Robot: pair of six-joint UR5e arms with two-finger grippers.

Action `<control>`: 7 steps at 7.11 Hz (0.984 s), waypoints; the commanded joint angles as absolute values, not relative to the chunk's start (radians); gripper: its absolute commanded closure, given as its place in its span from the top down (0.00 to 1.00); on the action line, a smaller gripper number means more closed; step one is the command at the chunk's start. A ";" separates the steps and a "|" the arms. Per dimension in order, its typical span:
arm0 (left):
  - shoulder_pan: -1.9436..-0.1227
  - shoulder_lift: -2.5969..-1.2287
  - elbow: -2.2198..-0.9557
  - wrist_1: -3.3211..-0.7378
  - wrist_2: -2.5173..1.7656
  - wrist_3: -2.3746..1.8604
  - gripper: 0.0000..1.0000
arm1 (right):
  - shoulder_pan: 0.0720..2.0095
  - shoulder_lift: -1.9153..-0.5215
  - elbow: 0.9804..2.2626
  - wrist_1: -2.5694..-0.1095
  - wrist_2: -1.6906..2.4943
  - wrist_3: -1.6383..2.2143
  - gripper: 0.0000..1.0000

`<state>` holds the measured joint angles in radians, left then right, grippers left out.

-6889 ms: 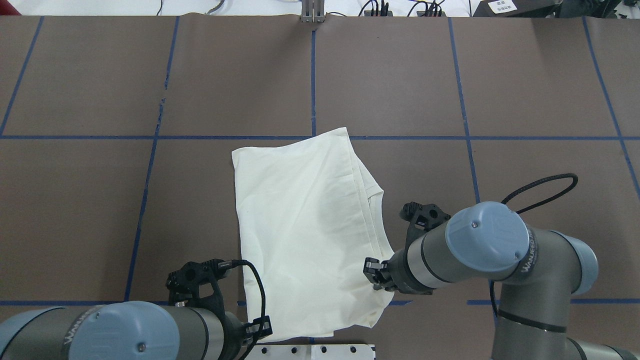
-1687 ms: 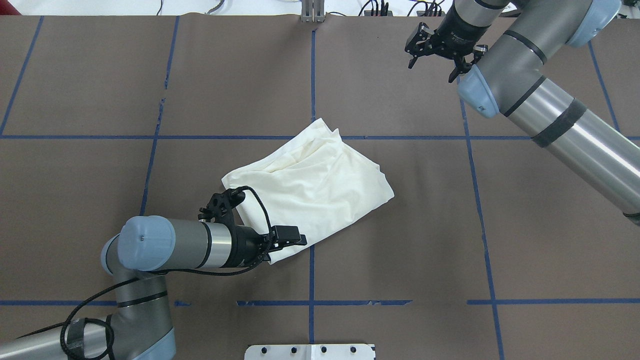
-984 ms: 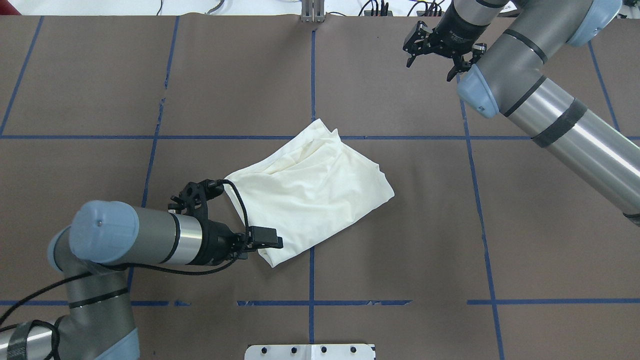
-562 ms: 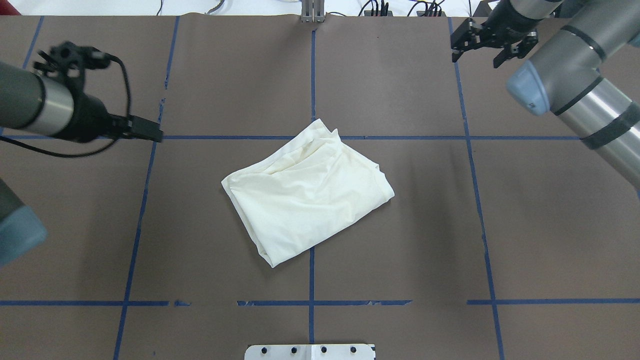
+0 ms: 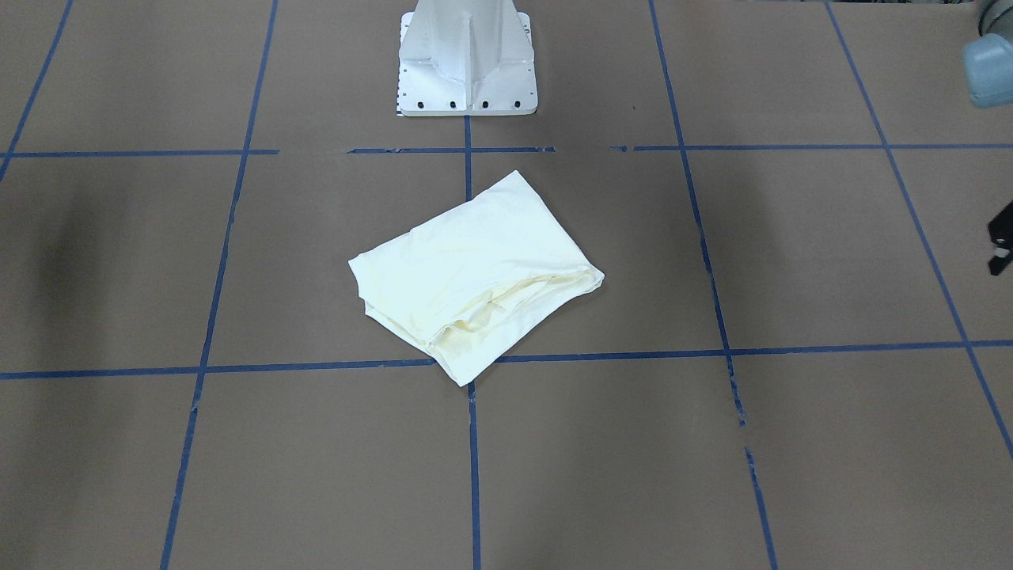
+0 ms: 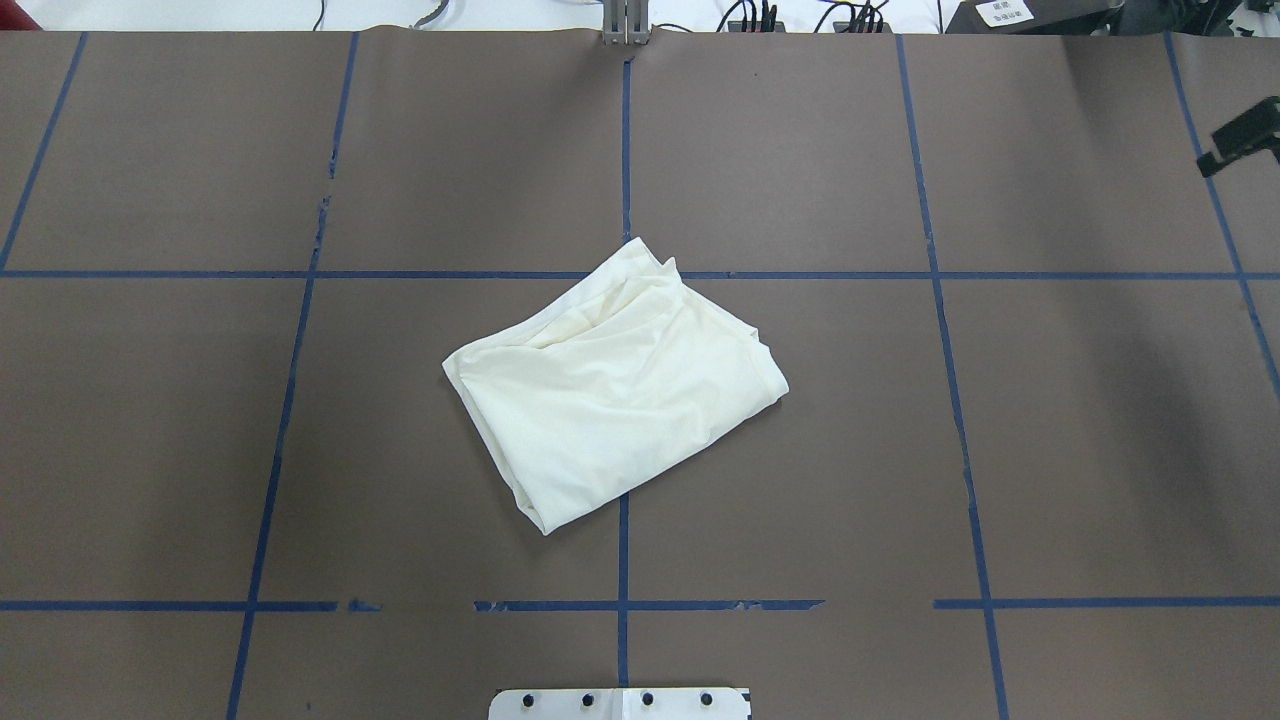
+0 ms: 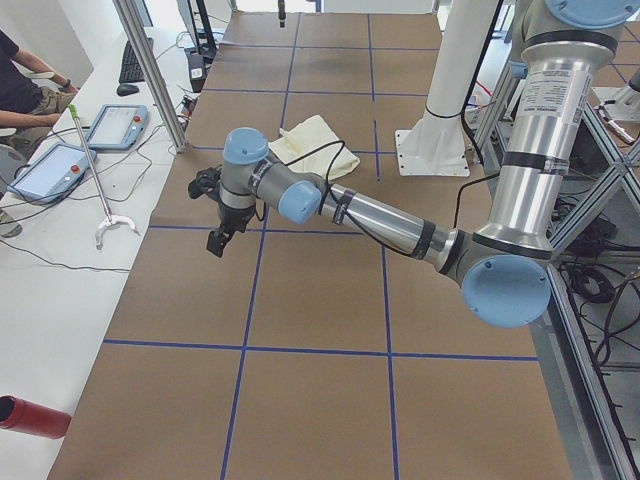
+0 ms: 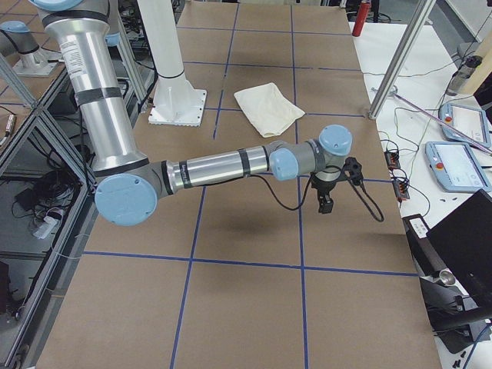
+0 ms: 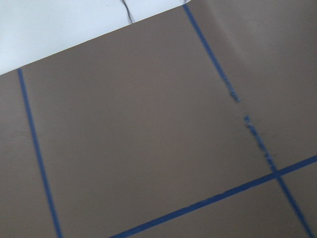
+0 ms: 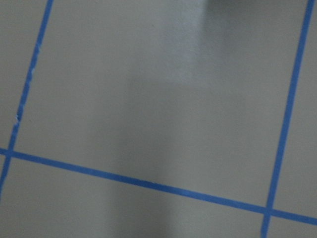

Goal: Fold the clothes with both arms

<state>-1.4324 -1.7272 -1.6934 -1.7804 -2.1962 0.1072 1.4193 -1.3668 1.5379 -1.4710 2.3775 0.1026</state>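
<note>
Shirt point(image 6: 620, 390) lies folded mid table point(image 6: 300, 450), cream side up, skewed. Soft, light, limp, so layers prob. slide; pinch thru a corner. Left arm point(image 7: 380, 215) & right arm point(image 8: 215, 165) out wide, jaws can't tell.

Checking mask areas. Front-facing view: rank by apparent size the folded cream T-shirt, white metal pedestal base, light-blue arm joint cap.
1. Folded cream T-shirt, largest.
2. White metal pedestal base, cropped at the top.
3. Light-blue joint cap, smallest; cropped at the right edge.
</note>
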 commanded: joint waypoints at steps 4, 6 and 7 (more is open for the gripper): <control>-1.519 -1.577 -1.606 -1.899 -2.209 0.201 0.99 | 1.494 -1.569 1.619 -1.447 2.390 0.024 1.00; -1.517 -1.562 -1.605 -1.866 -2.206 0.174 0.99 | 1.497 -1.591 1.635 -1.460 2.393 0.031 1.00; -1.519 -1.562 -1.618 -1.767 -2.210 0.149 0.99 | 1.497 -1.594 1.641 -1.460 2.404 0.064 1.00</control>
